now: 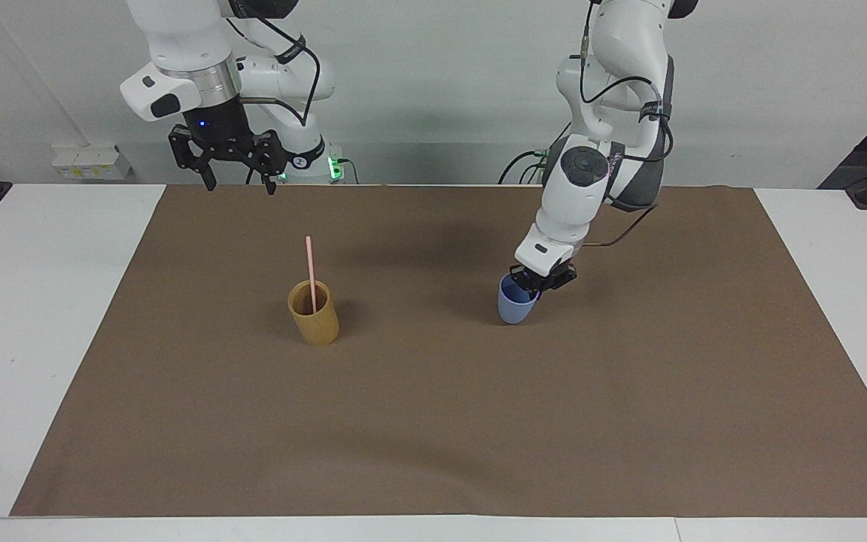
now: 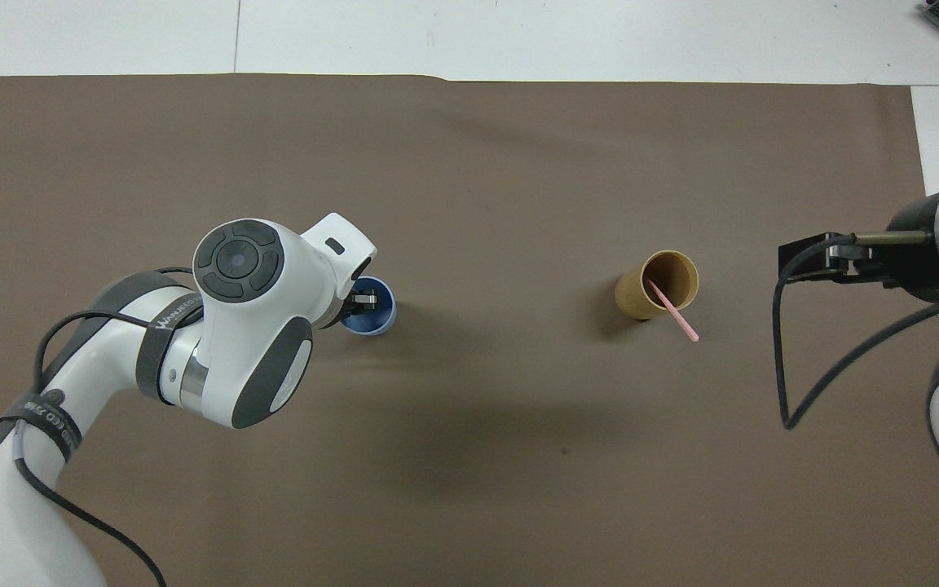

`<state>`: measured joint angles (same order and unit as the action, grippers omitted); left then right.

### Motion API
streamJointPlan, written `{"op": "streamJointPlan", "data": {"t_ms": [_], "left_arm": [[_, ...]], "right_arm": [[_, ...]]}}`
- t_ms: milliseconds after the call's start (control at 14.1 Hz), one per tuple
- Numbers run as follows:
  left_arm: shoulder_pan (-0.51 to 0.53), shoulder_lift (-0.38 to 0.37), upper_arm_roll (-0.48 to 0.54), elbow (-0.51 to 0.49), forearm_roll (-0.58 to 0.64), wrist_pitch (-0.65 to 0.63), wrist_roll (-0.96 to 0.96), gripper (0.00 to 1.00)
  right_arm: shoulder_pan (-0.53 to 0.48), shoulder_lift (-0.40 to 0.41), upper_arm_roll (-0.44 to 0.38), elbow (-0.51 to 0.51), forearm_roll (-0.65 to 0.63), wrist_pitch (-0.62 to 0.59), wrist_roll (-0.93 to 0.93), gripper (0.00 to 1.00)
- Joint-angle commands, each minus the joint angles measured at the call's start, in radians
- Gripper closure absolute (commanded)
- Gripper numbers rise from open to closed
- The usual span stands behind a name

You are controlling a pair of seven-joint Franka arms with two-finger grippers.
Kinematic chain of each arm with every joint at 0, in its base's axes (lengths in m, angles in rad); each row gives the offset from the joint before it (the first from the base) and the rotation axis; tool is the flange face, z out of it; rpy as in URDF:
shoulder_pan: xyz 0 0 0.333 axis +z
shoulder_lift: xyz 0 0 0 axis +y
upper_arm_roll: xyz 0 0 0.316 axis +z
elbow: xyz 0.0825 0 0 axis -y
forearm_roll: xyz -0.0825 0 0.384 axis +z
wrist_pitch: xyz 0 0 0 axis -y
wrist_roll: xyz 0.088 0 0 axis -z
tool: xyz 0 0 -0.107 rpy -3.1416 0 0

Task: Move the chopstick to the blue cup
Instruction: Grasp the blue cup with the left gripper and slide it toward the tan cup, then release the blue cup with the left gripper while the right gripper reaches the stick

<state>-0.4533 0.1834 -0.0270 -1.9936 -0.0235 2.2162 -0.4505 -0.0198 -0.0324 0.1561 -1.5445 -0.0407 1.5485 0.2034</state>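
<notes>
While our right gripper (image 1: 238, 183) waits with its jaws spread wide above the brown mat's (image 1: 433, 421) edge by its base, we see the chopstick (image 1: 311, 272) standing in the tan cup (image 1: 314, 312). Toward the left arm's end, our left gripper (image 1: 538, 282) is clenched on the blue cup's (image 1: 514, 303) rim, the cup tilted.

Grey wall (image 1: 433, 75), seemingly evenly lit.
</notes>
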Motion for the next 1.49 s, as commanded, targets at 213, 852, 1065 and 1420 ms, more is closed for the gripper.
{"op": "streamJointPlan", "data": {"t_ms": [213,852,1065,1420], "left_arm": [[-0.028,-0.001,0.018,0.002,0.000,0.011,-0.019,0.48],[-0.038,-0.070,0.019,0.080,0.002,-0.162,-0.047,0.00],[-0.021,-0.156,0.035,0.150,0.002,-0.309,-0.005,0.00],[0.221,-0.225,0.041,0.180,0.002,-0.446,0.402,0.00]], "right_arm": [[-0.005,-0.014,0.003,-0.028,0.025,0.038,-0.025,0.00],[0.057,0.002,0.014,-0.103,0.016,0.133,0.007,0.00],[0.076,-0.003,0.014,-0.196,0.016,0.238,0.008,0.00],[0.086,-0.037,0.014,-0.363,0.016,0.349,0.004,0.00]]}}
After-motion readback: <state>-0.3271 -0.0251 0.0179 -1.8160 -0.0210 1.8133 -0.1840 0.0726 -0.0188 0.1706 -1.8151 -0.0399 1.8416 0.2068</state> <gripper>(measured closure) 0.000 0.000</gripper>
